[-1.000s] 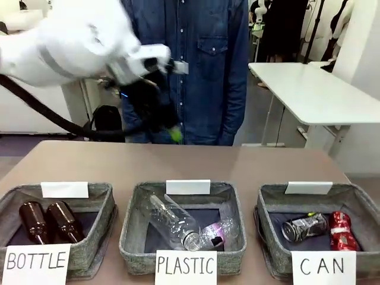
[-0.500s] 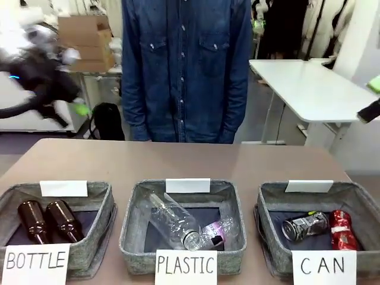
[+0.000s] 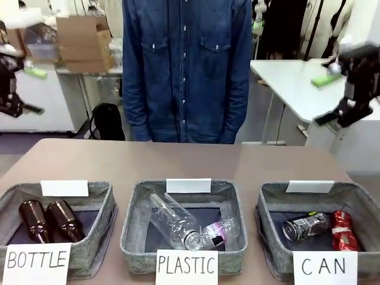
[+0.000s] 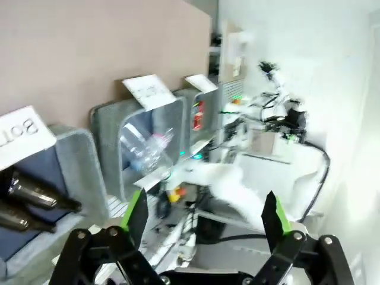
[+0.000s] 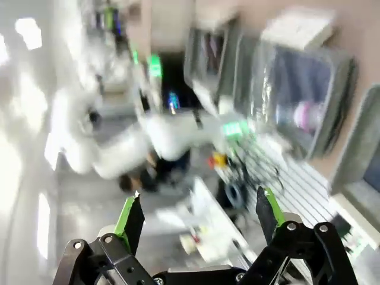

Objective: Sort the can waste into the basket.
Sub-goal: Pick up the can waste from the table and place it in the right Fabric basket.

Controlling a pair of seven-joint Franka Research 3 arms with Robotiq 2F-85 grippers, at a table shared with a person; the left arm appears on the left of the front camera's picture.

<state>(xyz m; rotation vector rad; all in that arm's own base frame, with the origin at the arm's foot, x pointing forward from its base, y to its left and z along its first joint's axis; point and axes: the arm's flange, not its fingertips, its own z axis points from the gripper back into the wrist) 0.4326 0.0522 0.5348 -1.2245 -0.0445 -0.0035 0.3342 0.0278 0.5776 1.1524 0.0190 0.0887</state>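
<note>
Front view: the red can (image 3: 343,231) and the black and silver can (image 3: 305,226) lie side by side in the grey basket (image 3: 268,205) carded "CAN", at the table's right. Baskets carded "PLASTIC" (image 3: 133,218) and "BOTTLE" (image 3: 102,205) stand to its left. The left gripper (image 4: 203,214) and right gripper (image 5: 199,215) are raised clear of the table, jaws wide apart and empty. A person (image 3: 185,68) stands beyond.

Right gripper (image 3: 332,98) motion-blurred; left gripper (image 3: 24,89) cut by frame edge; right wrist view smeared.
</note>
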